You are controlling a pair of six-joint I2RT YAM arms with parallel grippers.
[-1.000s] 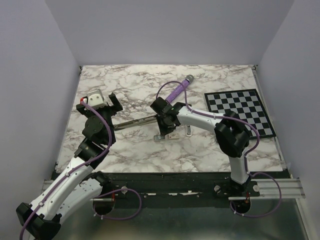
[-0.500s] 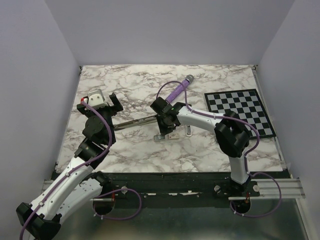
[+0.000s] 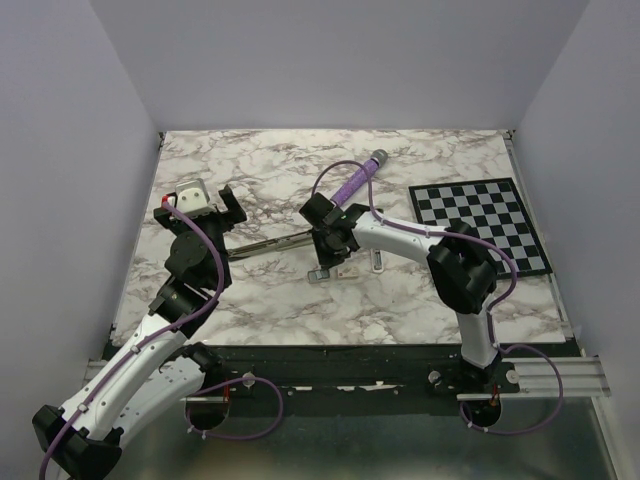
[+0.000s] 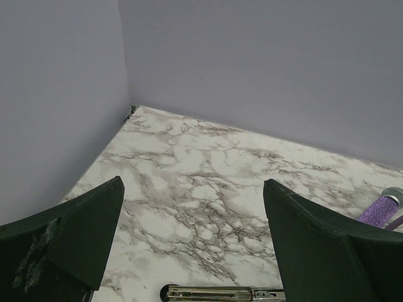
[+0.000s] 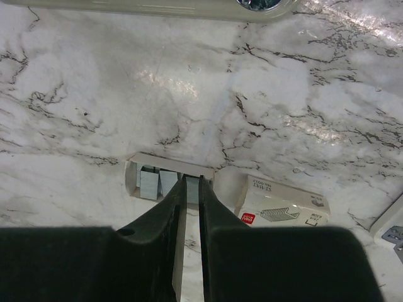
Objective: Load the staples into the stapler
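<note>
Left end effector [image 4: 192,189] is idling released; right end effector [image 5: 191,184] is pinching a grey metallic staple block [image 5: 192,180] in its cream-white tray [image 5: 131,177], probably needing lifting next to the slim beige-grey stapler [image 3: 270,244].

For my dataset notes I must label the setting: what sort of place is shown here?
Probably a robotics test cell: plain lavender walls box in a marble-patterned tabletop, a black-and-white checkerboard board lies on it, likely for camera calibration, and an aluminium mounting rail runs along the near edge.
</note>
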